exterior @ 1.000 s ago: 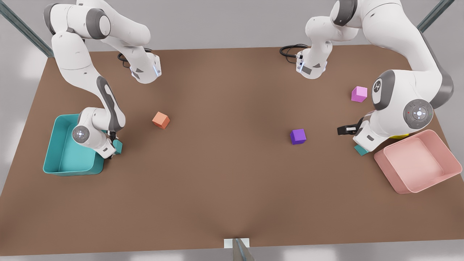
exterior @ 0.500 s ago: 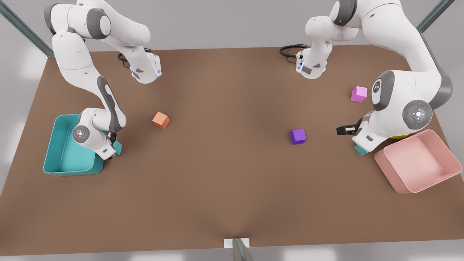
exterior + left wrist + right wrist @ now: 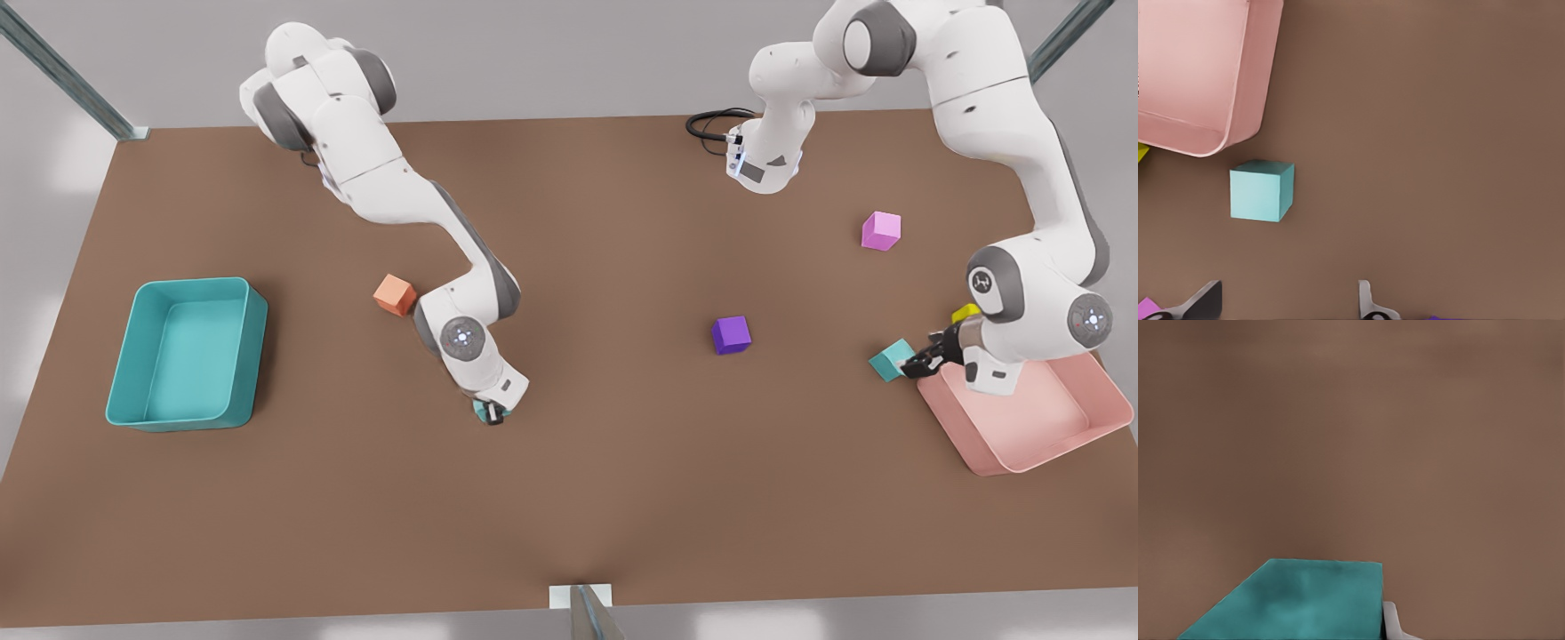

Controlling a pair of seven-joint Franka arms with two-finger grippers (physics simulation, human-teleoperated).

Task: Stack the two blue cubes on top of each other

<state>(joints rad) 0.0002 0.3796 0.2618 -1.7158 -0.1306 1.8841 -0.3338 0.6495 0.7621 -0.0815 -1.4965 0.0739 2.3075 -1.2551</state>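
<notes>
Carried off from beside the teal bin (image 3: 187, 351) since a second ago: first teal cube (image 3: 483, 410), now pinched in the right gripper (image 3: 492, 415) over open table (image 3: 622, 498), nearer the front edge than the orange cube (image 3: 395, 294). Finger (image 3: 1395, 623) flush against that cube's side. Second teal cube (image 3: 892, 360) uncovered, resting flat just beside the pink bin's (image 3: 1022, 444) corner. Left gripper (image 3: 925, 360) drawn back next to it, fingers spread wide, empty. Between the two teal cubes, bare brown surface, with the purple cube (image 3: 731, 334) slightly farther back.
</notes>
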